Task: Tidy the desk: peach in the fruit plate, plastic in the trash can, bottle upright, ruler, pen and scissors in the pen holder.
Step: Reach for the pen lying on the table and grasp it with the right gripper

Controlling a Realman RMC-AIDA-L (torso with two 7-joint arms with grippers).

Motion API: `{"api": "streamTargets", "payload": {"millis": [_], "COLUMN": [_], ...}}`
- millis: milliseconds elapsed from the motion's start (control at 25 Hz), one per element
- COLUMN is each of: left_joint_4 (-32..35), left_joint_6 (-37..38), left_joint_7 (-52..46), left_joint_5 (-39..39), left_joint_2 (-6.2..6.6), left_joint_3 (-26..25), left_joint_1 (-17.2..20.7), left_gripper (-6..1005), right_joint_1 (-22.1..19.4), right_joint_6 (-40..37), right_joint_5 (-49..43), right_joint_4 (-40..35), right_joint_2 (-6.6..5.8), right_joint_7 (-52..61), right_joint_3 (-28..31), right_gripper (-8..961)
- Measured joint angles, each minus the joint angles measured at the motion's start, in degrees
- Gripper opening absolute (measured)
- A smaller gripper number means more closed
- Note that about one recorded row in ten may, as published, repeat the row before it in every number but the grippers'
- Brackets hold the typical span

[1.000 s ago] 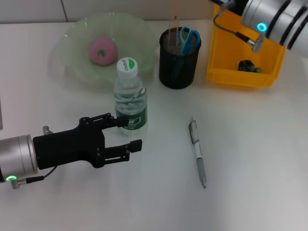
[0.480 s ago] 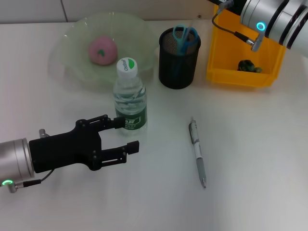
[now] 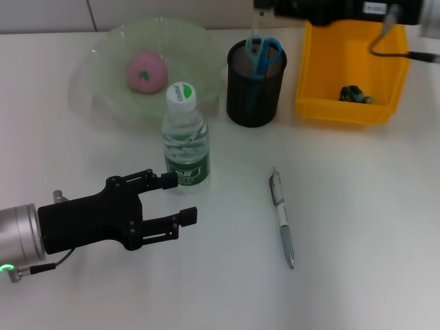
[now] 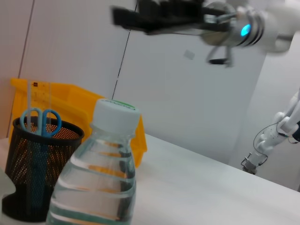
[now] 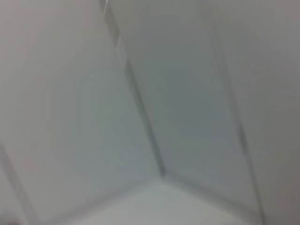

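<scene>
The desk (image 3: 357,227) is viewed from above by the head camera. The water bottle (image 4: 96,173) is seen close, level, by the left wrist camera; both views share the mesh pen holder (image 3: 256,82). Only blurred wall panels are shown by the right wrist camera.

We see a pink peach (image 3: 146,71) in a pale green plate (image 3: 103,55), blue-handled scissors (image 3: 264,49) in a black mesh holder (image 3: 256,96), a yellow bin (image 3: 330,82), and a green-labelled clear bottle (image 3: 185,141).

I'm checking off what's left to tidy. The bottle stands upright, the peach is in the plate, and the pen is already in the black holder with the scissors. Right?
Not quite. The pen is not in the pen holder; the head view shows it lying flat on the desk, nearer the robot than the holder. The rest holds: the bottle stands upright, the peach sits in the fruit plate, and the scissors are in the holder.
</scene>
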Motion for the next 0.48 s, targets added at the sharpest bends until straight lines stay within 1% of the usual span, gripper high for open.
{"api": "streamTargets", "payload": {"millis": [40,80,160,200,240,280,360,400,440,480], "left_joint_4": [0.0,0.0,0.0,0.0,0.0,0.0,0.0,0.0,0.0,0.0], "left_joint_6": [0.0,0.0,0.0,0.0,-0.1,-0.1,-0.2,-0.2,-0.2,-0.1], "left_joint_7": [0.0,-0.1,-0.2,-0.2,-0.3,-0.3,-0.3,-0.3,-0.3,-0.4], "left_joint_5": [0.0,0.0,0.0,0.0,0.0,0.0,0.0,0.0,0.0,0.0], "left_joint_2": [0.01,0.01,0.03,0.03,0.03,0.03,0.03,0.03,0.03,0.04], "left_joint_3": [0.0,0.0,0.0,0.0,0.0,0.0,0.0,0.0,0.0,0.0], "left_joint_1": [0.0,0.0,0.0,0.0,-0.1,-0.3,-0.4,-0.5,-0.5,-0.7], "left_gripper": [766,766,766,766,766,766,765,765,765,765], "right_joint_1": [0.0,0.0,0.6,1.6,1.6,2.4,4.1,5.9,5.9,6.8], "right_joint_6": [0.0,-3.7,-10.7,-15.3,-15.3,-17.9,-21.5,-24.3,-24.3,-25.0], "right_joint_5": [0.0,-5.3,-14.0,-20.0,-20.0,-23.8,-29.5,-33.5,-33.5,-35.3], "right_joint_4": [0.0,-4.9,-11.9,-16.7,-16.7,-18.9,-20.6,-21.1,-21.1,-21.2], "right_joint_2": [0.0,0.1,0.53,1.07,1.07,1.55,2.29,2.79,2.79,2.96], "right_joint_7": [0.0,4.0,10.9,16.7,16.7,20.2,25.8,30.2,30.2,32.3], "right_joint_3": [0.0,1.1,2.1,2.0,2.0,1.7,0.8,-1.4,-1.4,-3.0], "right_gripper": [508,511,518,522,525,528,535,538,542,545]}}
